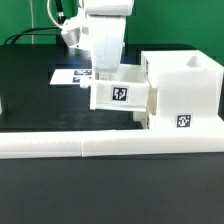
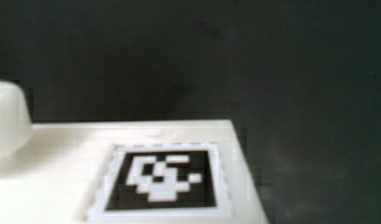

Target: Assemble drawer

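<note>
The tall white housing (image 1: 185, 90) stands at the exterior view's right, with a tag on its front. A white tray (image 1: 125, 95) with a tag on its side hangs level against the housing's open left side, its underside above the table. My gripper (image 1: 103, 72) comes down onto the tray's far-left wall; its fingertips are hidden by the wall, and it appears shut on the tray. In the wrist view the tray's tagged white face (image 2: 160, 170) fills the lower part, with black table beyond. No fingers show there. The second tray is shut in the housing, below the held one.
Long low white border bars (image 1: 100, 148) run along the front in the exterior view. The marker board (image 1: 72, 76) lies flat behind the gripper. A rounded white part (image 2: 6, 115) shows at the wrist view's edge. The table (image 1: 40, 100) is black.
</note>
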